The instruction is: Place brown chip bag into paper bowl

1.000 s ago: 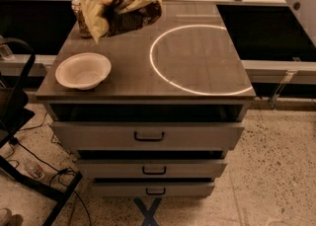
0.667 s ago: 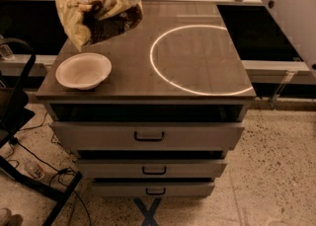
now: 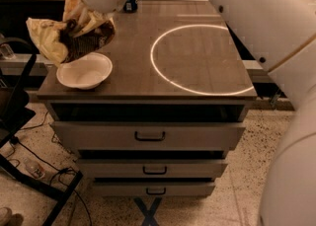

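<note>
The brown chip bag (image 3: 66, 37) is a crumpled foil bag with a dark brown middle and pale yellow ends. It hangs in the air just above the far left part of the paper bowl (image 3: 85, 72). The bowl is off-white and sits at the front left corner of the table. My gripper (image 3: 91, 15) is at the top left, above the bowl, shut on the bag's upper part; the bag and my white wrist mostly cover the fingers. My white arm (image 3: 256, 18) runs in from the upper right.
The wooden table top (image 3: 128, 72) bears a white circle marking (image 3: 197, 57) on its right half. Under it are three drawers with handles (image 3: 149, 136). A dark chair frame (image 3: 19, 111) stands at the left. Cables lie on the speckled floor (image 3: 59, 190).
My gripper has carried the chip bag from the back of the table forward and left, and lower, until it hangs over the paper bowl.
</note>
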You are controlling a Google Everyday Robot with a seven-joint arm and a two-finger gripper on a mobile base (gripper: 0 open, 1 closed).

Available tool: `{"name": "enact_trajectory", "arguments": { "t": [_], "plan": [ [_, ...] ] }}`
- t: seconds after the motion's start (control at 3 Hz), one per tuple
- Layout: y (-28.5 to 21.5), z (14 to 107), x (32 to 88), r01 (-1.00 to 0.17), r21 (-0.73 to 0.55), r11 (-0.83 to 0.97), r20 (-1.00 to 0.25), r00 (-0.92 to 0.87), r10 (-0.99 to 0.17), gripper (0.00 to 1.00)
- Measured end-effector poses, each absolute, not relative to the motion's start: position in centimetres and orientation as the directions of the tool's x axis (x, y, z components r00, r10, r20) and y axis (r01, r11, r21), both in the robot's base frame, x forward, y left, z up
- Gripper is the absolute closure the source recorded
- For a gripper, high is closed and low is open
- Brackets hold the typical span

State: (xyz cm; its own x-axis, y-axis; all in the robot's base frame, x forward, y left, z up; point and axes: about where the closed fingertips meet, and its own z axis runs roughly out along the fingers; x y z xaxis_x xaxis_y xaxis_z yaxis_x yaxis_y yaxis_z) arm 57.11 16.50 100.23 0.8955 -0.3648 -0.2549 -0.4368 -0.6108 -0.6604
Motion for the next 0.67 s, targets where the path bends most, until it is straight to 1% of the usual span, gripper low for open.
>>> {"name": "enact_trajectory", "arguments": {
  "t": [0.67],
  "plan": [
    [18.36,97.91,56.90,-0.429,-0.612,-0.664,-0.279,0.903,-0.326,1.00]
  ]
}}
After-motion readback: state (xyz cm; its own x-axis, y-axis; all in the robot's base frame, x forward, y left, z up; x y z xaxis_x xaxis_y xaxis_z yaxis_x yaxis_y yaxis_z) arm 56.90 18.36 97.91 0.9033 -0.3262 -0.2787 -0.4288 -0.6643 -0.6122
